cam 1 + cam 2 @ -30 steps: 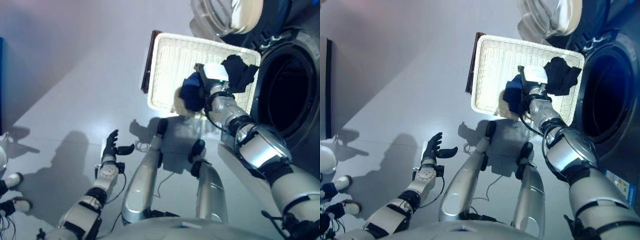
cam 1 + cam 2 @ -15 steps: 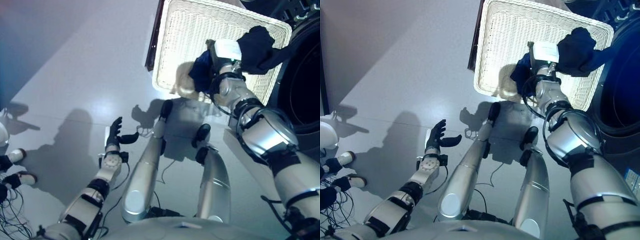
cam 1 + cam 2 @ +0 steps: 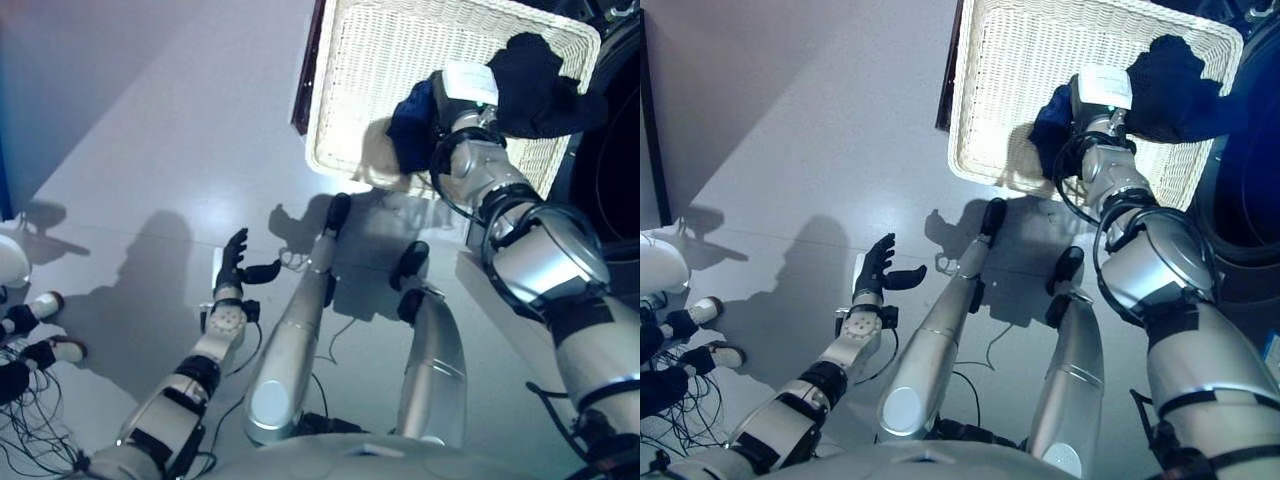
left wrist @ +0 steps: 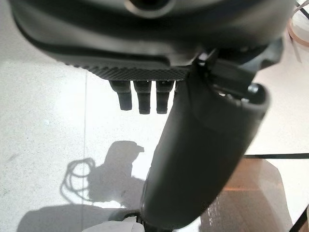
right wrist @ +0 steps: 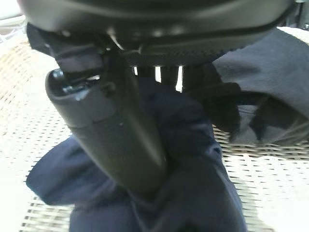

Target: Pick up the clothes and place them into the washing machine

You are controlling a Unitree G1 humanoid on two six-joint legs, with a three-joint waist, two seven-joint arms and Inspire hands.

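The right hand [image 5: 116, 145] is closing on the dark blue cloth [image 5: 183, 193], now resting in the white basket [image 3: 370, 90]; the washing machine drum [image 3: 615, 150] is beside. Left hand [image 3: 232, 275] idle, fingers relaxed.

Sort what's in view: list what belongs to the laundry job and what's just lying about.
Part of the job:
- dark blue garment, between the right hand's closing fingers
- black garment, in the basket
- white wicker basket
- washing machine drum, at the right edge

Just lying about:
- left hand, open and idle over the floor
- dark flat panel beside the basket
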